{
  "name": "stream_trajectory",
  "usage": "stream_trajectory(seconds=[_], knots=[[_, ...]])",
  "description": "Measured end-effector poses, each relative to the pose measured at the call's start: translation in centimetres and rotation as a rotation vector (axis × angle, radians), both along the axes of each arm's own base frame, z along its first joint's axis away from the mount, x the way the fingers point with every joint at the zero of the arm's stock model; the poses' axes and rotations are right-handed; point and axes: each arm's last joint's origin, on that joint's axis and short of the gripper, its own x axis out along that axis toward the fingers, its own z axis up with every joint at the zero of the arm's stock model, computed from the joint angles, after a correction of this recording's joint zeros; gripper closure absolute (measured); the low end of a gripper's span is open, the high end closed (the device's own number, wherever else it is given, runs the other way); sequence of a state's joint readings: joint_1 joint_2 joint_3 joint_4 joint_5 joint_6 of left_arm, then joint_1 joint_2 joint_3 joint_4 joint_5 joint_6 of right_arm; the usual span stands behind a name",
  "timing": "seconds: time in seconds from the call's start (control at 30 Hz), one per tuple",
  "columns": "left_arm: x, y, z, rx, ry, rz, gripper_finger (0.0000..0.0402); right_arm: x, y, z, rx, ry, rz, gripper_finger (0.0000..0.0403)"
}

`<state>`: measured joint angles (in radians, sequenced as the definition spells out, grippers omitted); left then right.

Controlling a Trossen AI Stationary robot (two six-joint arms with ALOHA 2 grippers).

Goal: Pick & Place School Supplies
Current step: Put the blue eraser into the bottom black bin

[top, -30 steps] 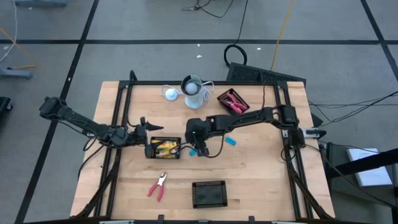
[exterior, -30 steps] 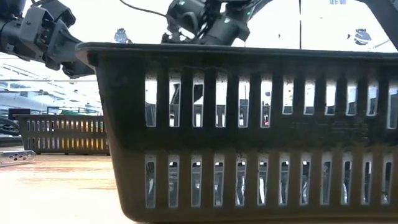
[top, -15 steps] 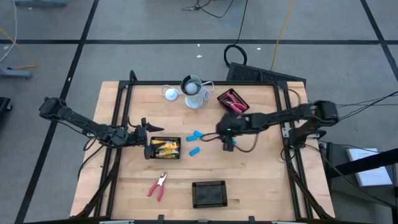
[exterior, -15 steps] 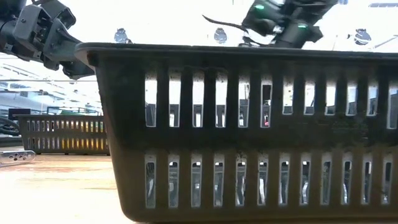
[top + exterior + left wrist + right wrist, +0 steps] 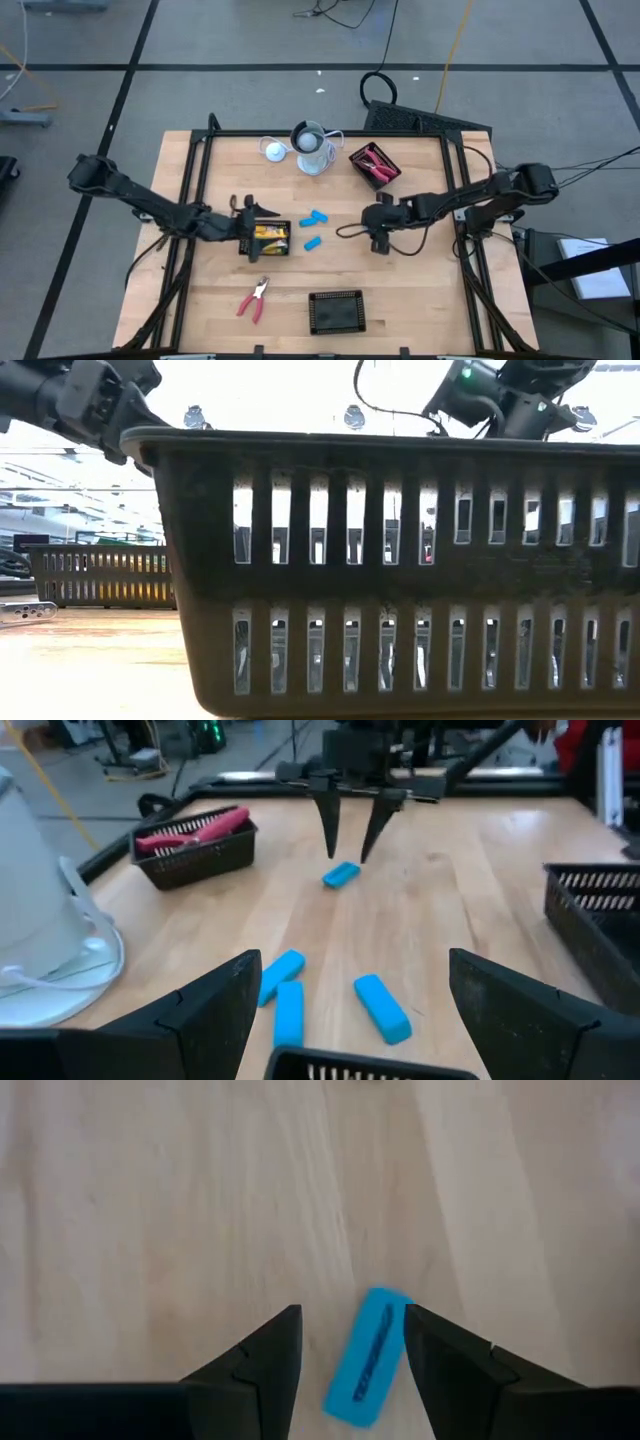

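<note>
Your right gripper (image 5: pixel 345 1350) is hanging over a lone blue piece (image 5: pixel 368 1354), fingers spread either side of it, not touching.

Your left gripper (image 5: pixel 350 1010) sits wide open and empty at the tray of yellow-and-black pieces (image 5: pixel 266 239); three more blue pieces (image 5: pixel 288 982) lie between that tray and the lone one.

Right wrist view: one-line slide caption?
Right hand open above a light-blue oblong piece lying on the bare wooden table.
</note>
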<state>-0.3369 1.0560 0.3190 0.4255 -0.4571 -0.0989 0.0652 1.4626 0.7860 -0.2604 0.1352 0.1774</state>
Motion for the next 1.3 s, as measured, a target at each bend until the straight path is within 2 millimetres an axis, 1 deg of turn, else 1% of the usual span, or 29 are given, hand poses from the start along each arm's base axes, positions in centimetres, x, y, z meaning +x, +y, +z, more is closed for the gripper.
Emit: stream_trajectory(seconds=[0.13, 0.3, 0.43, 0.6, 0.67, 0.8, 0.93, 1.03, 1.17, 1.3], knots=[[1.5, 0.0, -0.5, 0.008, 0.052, 0.011, 0.0076, -0.3, -0.6, -0.9, 0.001, 0.081, -0.033, 0.0234], [3.1, -0.1, -0.8, -0.002, 0.066, -0.021, 0.0076, -0.5, -0.6, -0.9, -0.02, 0.099, -0.034, 0.0234], [3.8, 0.0, -1.3, -0.008, 0.059, -0.041, 0.0076, -0.9, -0.8, -1.1, -0.023, 0.145, -0.046, 0.0234], [4.0, 0.6, -1.4, -0.023, 0.062, -0.042, 0.0076, -0.9, -1.0, -1.1, -0.015, 0.147, -0.053, 0.0234], [4.1, 0.7, -1.4, -0.024, 0.062, -0.038, 0.0076, -0.7, -1.1, -1.1, 0.027, 0.133, -0.039, 0.0234], [4.1, 0.7, -1.4, -0.025, 0.062, -0.037, 0.0076, -0.6, -1.0, -1.0, 0.084, 0.118, -0.027, 0.0234], [4.1, 0.7, -1.4, -0.024, 0.063, -0.039, 0.0076, -0.6, -1.0, -1.1, 0.086, 0.119, -0.029, 0.0234], [4.1, 0.7, -1.4, -0.023, 0.062, -0.039, 0.0076, -0.3, -1.2, -1.9, 0.09, 0.136, -0.036, 0.0234], [4.1, 0.7, -1.4, -0.023, 0.065, -0.039, 0.0076, 0.0, -1.7, -3.6, 0.132, 0.156, -0.044, 0.0234], [4.0, 0.7, -1.5, -0.022, 0.07, -0.039, 0.0076, 0.1, -1.7, -4.3, 0.12, 0.178, -0.041, 0.0235]])
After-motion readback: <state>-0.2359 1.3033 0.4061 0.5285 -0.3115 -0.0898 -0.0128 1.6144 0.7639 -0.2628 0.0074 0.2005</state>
